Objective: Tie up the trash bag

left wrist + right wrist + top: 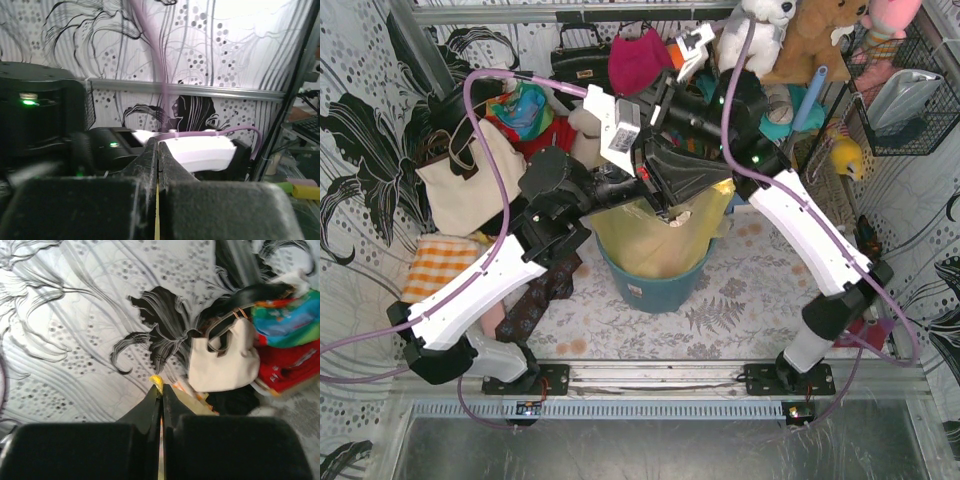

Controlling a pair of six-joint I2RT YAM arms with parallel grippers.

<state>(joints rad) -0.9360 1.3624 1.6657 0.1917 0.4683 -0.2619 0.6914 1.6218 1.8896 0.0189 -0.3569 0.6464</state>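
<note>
- Trash bag [632, 243]: yellow-green film lining the teal bucket [655, 288], at the centre of the bench [770, 300] in the top view. Its mouth is drawn up toward 12 o'clock, under the crossed wrists.
- Right gripper [161, 390]: clenched, fingers flush. A small yellow tuft of bag film pokes out at the tips, so it is grasping the trash bag.
- Left gripper [157, 146]: also clenched. A thin yellow line runs down the seam between the fingers, judged to be a pinched strip of the bag.
- The arms cross above the bucket, the left forearm coming in from 7 o'clock and the right from 4 o'clock. The wrists hide the fingertips in the top view.
- Step in hand, judged: forming the knot, with one gathered end of the mouth in each gripper and the ends being crossed.
- To do it well:
  - Hold both pinches firm, since the film is thin and glossy and likely to slip.
  - Draw the ends apart evenly and level, so the knot cinches at the mouth and the bag is not lifted out of the bucket.
  - Avoid jerks, because the film could tear at a pinch.
- Cream tote [460, 185]: at 10 o'clock of the bucket, well apart and not involved.
</note>
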